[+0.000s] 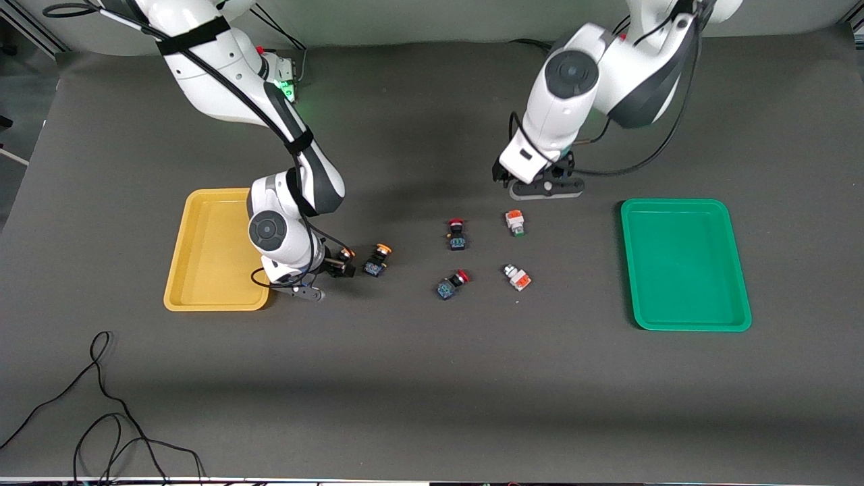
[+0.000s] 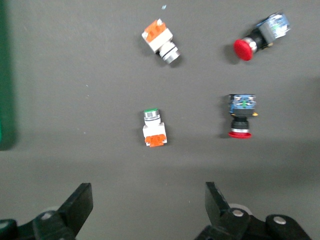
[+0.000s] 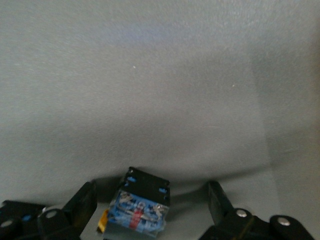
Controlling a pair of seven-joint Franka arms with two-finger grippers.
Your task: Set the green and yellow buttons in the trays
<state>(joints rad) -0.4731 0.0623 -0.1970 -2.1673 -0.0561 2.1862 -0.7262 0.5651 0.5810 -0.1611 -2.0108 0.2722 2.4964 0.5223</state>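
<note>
Both trays, yellow and green, were empty. The right gripper, jaws wide, straddled one yellow button at the yellow tray's 3 o'clock. The left gripper, jaws wide, hovered at 12 o'clock of the green buttons.

Two yellow-capped switches, two green-tipped, two red-capped; two trays.
</note>
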